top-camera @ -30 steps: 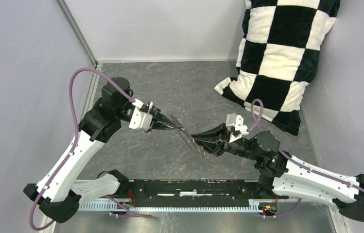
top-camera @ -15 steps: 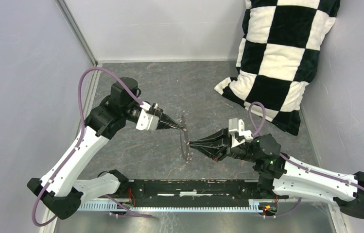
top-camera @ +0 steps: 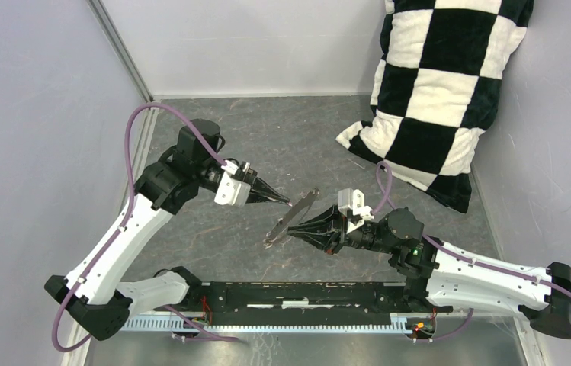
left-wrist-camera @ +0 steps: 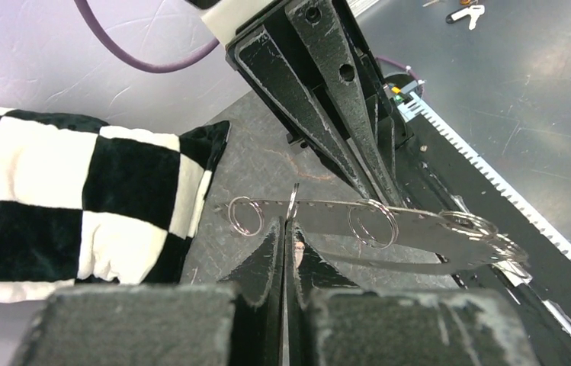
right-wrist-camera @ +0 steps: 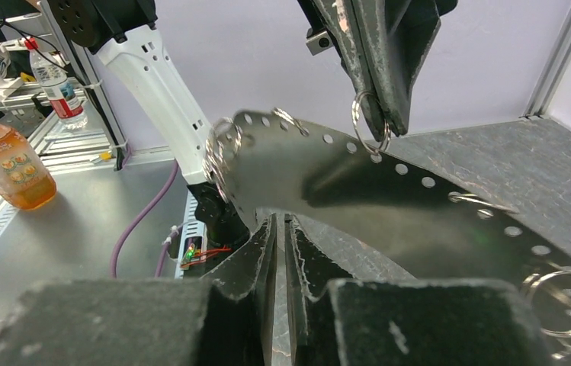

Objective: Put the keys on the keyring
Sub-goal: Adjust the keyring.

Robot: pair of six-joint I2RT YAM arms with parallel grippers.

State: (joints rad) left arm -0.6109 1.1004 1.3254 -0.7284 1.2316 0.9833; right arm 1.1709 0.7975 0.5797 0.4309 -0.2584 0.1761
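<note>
Above the middle of the surface [top-camera: 213, 244], the keyring [top-camera: 291, 216] is held clear and tilted between both arms. In the wrist views it is seen as a flat dark-grey perforated plate hung with small split rings. The right gripper [top-camera: 296, 226] is shut beside its lower edge, likely as a steady brace. The left gripper [top-camera: 288, 203] is pinched together on one split ring [right-wrist-camera: 370, 126] at the rim, probably to pry it. No key is seen in either grip, so threading is judged not begun.
</note>
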